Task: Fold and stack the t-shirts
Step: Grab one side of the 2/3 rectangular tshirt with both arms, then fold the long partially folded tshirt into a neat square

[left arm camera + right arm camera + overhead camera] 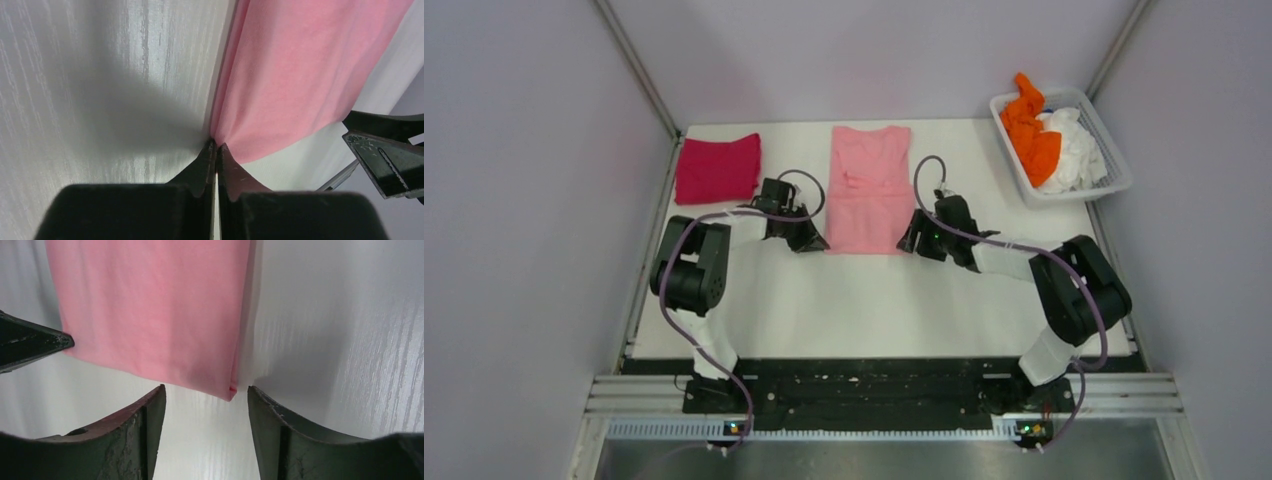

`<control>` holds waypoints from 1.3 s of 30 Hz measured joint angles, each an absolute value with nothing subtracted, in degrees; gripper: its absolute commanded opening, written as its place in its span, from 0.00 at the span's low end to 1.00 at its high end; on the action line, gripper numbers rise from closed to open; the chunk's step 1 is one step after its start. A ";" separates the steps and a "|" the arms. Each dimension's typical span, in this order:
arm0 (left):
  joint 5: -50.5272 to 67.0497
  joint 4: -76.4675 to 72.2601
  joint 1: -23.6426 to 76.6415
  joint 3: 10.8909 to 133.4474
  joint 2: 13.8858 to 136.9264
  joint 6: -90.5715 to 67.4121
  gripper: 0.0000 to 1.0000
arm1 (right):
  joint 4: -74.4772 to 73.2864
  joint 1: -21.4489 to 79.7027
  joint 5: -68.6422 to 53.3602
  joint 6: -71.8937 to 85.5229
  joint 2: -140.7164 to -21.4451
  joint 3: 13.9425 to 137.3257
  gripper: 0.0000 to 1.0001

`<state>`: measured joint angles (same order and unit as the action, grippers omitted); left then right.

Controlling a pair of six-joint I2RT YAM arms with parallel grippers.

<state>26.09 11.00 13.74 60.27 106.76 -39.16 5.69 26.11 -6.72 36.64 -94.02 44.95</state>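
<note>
Right now the light pink cotton t-shirt [869, 190] lies as a narrow folded strip on the white worktop [874, 300], midway between its left and right edges and reaching toward the far edge. Its long axis runs near to far, with the collar end apparently pointing away from the arms. The left end effector [216, 147] is pressed together, pinching the strip's near-left corner, where the cloth puckers. The right end effector [205, 390] is spread, straddling the near-right corner without gripping it. The risk, as I judge it: lifting with only one corner held would drag the hem askew and undo the side folds, and a shallow right pinch could catch only the top layer. A folded magenta-red cotton t-shirt [717, 168] sits at the far-left corner.
</note>
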 measured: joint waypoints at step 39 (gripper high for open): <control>20.53 36.10 18.81 40.16 43.77 -45.71 0.00 | -17.08 39.09 -17.06 44.12 -47.53 36.23 0.00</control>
